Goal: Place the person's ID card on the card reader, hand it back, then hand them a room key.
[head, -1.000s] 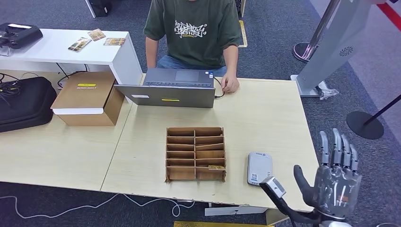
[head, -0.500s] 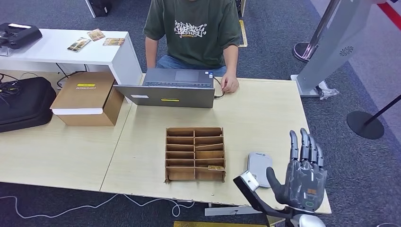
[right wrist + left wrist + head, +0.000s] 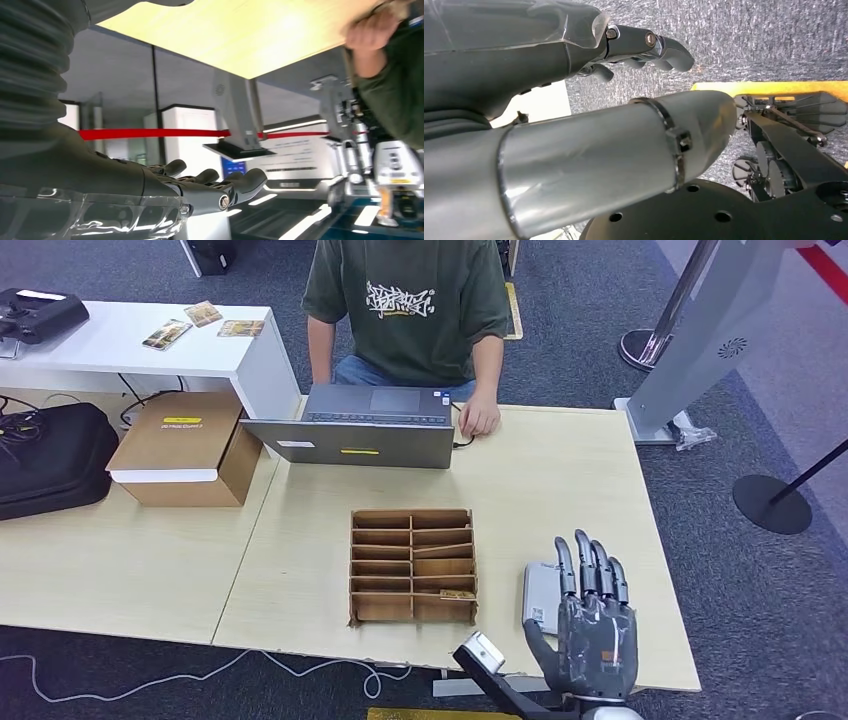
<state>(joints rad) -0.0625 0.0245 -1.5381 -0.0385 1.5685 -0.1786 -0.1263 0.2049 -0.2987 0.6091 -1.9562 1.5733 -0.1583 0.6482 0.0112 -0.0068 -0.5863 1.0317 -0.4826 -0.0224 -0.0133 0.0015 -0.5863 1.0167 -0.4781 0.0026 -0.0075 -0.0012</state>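
Note:
My right hand [image 3: 590, 625] is raised over the table's near right edge, fingers straight and apart, holding nothing. It covers part of the grey card reader [image 3: 540, 592] lying flat beside it. In the right wrist view its fingers [image 3: 210, 187] reach out bare. A wooden slotted key rack [image 3: 413, 565] sits left of the reader, with a small card [image 3: 457, 594] in its bottom right slot. The person in a green T-shirt [image 3: 410, 305] sits across the table, one hand [image 3: 481, 420] resting beside a laptop [image 3: 365, 427]. My left hand [image 3: 644, 45] hangs low over carpet, fingers loosely bent, holding nothing.
A cardboard box [image 3: 185, 445] and a black bag [image 3: 50, 455] lie on the left table. A white side table [image 3: 150, 340] carries a few cards [image 3: 168, 334]. A grey kiosk stand [image 3: 700, 340] and a stanchion base [image 3: 770, 502] stand to the right.
My right hand has swung left from beyond the table's right edge and lowered, now overlapping the card reader. The person and the items on the table stayed where they were.

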